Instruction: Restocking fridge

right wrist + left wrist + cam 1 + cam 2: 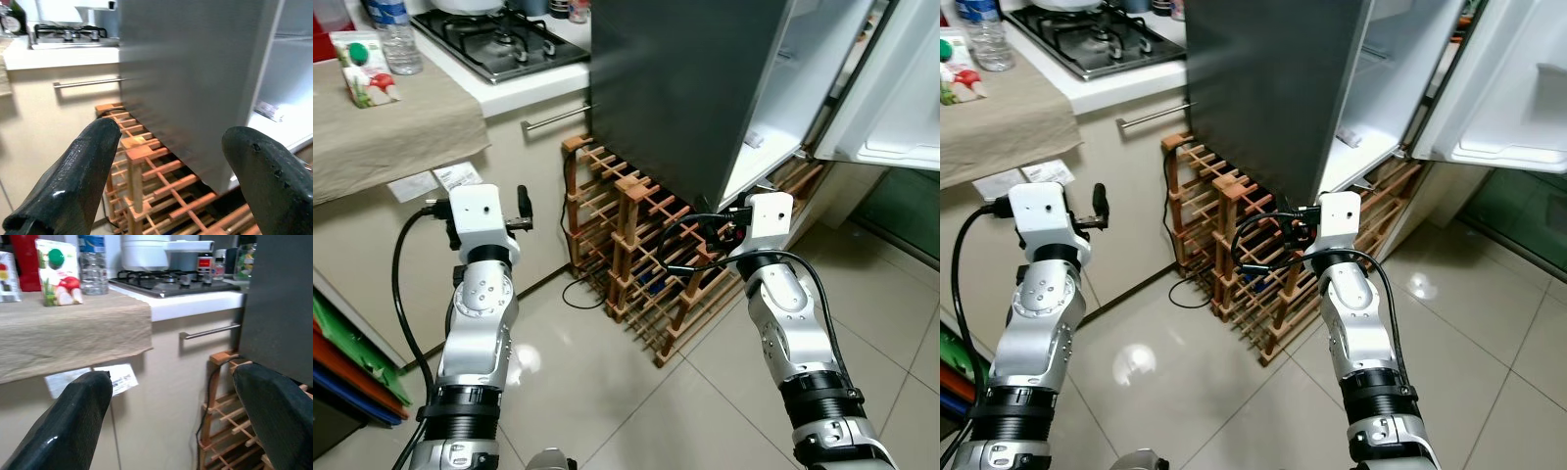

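Left eye view — fridge: the dark grey fridge [690, 88] was seen standing beside the kitchen counter [401, 132], its door [891, 88] swung wide and white shelves exposed.
Left eye view — rack: a wooden wine rack [646, 255] was pictured on the tiled floor [636, 401], set beneath the fridge.
Left eye view — counter: a juice carton [364, 69] and a water bottle [396, 37] were shown on a beige cloth [382, 132], with a gas hob [499, 41] further along.
Right eye view — arms: both silver arms were raised in front of the robot, the right gripper [1295, 230] held near the rack and below the open fridge compartment, the left gripper [1097, 206] held before the cabinet front.
Left wrist view — left gripper: the two black fingers [73, 421] were spread wide with nothing between them; the carton, bottle and hob were framed beyond.
Right wrist view — right gripper: the fingers [83, 171] were likewise parted and unladen, with the rack and the fridge's side ahead.
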Available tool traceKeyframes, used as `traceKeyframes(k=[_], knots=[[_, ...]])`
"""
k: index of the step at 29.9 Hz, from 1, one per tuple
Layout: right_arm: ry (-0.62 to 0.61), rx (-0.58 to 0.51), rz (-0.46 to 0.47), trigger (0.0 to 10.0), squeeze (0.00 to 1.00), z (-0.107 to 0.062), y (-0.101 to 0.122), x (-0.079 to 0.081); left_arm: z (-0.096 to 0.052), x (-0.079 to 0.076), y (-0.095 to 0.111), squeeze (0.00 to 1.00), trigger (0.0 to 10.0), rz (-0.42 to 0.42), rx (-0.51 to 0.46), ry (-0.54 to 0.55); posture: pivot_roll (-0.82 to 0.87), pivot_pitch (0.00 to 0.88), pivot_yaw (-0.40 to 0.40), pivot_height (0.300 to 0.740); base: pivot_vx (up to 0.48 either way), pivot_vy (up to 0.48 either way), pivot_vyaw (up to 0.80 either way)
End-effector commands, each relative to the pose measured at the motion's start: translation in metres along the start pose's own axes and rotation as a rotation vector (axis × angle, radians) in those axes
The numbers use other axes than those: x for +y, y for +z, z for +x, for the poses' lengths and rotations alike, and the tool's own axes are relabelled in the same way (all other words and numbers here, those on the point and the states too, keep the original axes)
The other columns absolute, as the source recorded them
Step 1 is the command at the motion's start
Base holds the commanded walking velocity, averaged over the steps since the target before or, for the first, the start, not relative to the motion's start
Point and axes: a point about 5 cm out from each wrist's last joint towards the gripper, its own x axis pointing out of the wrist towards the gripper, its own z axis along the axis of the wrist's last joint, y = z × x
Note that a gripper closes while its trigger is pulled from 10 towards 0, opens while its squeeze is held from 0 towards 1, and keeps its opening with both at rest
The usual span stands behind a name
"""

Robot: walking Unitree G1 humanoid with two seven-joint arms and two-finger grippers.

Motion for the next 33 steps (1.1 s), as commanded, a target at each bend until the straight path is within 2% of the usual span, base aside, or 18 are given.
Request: traceKeyframes(k=[1,11,12,14,19,21,22,23,24,28,33], knots=[[-0.004,-0.028,0.008,10.0,0.0,-0.001,0.005,-0.002,-0.001,-0.001,0.001,0.0,10.0,-0.027,0.0,0.0,-0.04,0.0,-0.04,0.74,0.0,0.0,0.44],[0.022,-0.049,-0.006,10.0,0.0,0.002,0.011,0.002,0.001,-0.004,0.003,0.0,10.0,-0.056,0.001,0.006,-0.04,0.0,-0.044,0.74,0.0,-0.473,0.45],[0.023,-0.059,-0.018,10.0,0.0,0.002,0.014,0.001,0.001,-0.012,0.004,0.0,10.0,-0.018,-0.004,-0.054,-0.04,0.0,-0.046,0.74,0.0,0.0,0.45],[0.018,-0.069,-0.024,10.0,0.0,0.002,0.017,-0.001,-0.001,-0.017,0.005,0.0,10.0,0.002,-0.013,-0.095,-0.04,0.0,-0.043,0.74,0.0,0.0,0.45],[0.0,-0.081,-0.025,10.0,0.0,0.0,0.02,-0.004,0.0,-0.01,0.005,0.0,10.0,0.0,-0.013,-0.075,-0.05,0.0,-0.036,0.74,0.0,0.0,0.45],[-0.018,-0.07,-0.019,10.0,0.0,-0.003,0.016,-0.007,0.003,-0.002,0.002,0.0,10.0,-0.028,0.025,-0.012,-0.05,0.0,-0.02,0.74,0.0,0.0,0.45],[-0.018,-0.07,-0.019,10.0,0.0,-0.003,0.016,-0.007,0.003,-0.002,0.002,0.0,10.0,-0.028,0.025,-0.012,-0.05,0.0,-0.02,0.74,0.0,0.0,0.44],[-0.027,-0.055,-0.009,10.0,0.0,-0.005,0.012,-0.007,0.001,-0.004,0.0,0.0,10.0,-0.095,0.042,-0.04,-0.05,0.0,-0.012,0.74,0.0,0.0,0.45],[-0.027,-0.051,-0.004,10.0,0.0,-0.006,0.011,-0.007,0.0,-0.007,0.0,0.0,10.0,-0.11,0.03,-0.065,-0.05,0.0,-0.012,0.74,0.0,0.0,0.45],[-0.009,-0.045,-0.002,10.0,0.0,-0.007,0.008,-0.001,-0.001,-0.009,0.0,0.0,10.0,-0.087,0.022,-0.067,-0.06,0.0,-0.002,0.74,0.0,0.0,0.45],[0.003,-0.048,0.0,10.0,0.0,-0.006,0.009,0.002,0.003,-0.011,0.004,0.0,10.0,-0.104,0.007,-0.094,-0.06,0.0,0.003,0.74,0.172,0.0,0.45]])
